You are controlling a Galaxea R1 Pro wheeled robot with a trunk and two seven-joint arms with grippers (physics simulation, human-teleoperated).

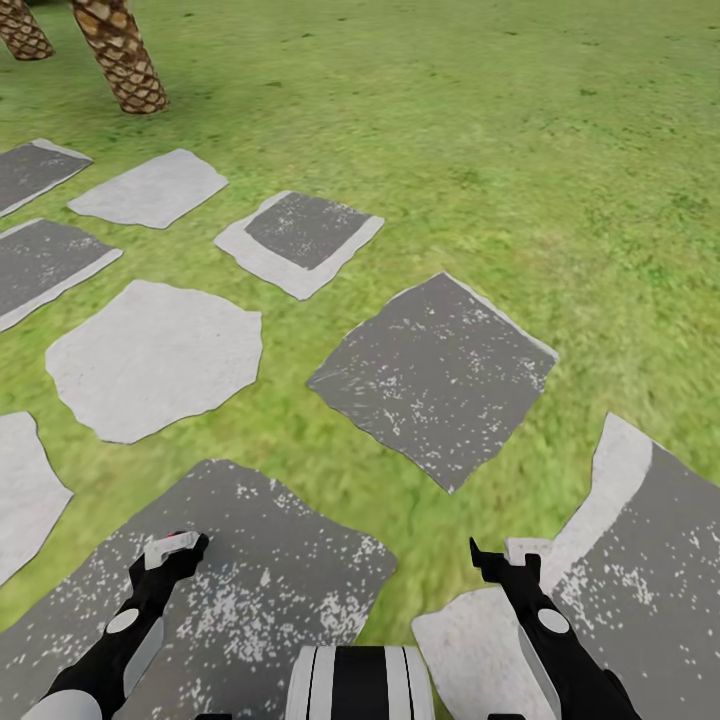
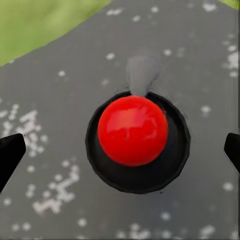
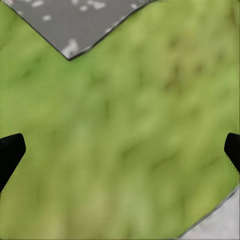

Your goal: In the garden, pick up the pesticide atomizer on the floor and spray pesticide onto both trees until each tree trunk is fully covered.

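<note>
At seven o'clock the left gripper [image 1: 175, 550], spread wide and gripping nothing, hangs over the upright red-capped atomizer [image 2: 132, 131] on a dark slab [image 2: 55, 95]; the right gripper [image 1: 500, 556], at five o'clock, is open and empty.

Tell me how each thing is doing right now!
left gripper: open, holding nothing.
right gripper: open, holding nothing.
red ball: sitting in a black ring, between the left gripper's spread fingers, not squeezed.
paving slabs: lying flat in the grass.
palm trunk: standing, leaning a bit.
</note>
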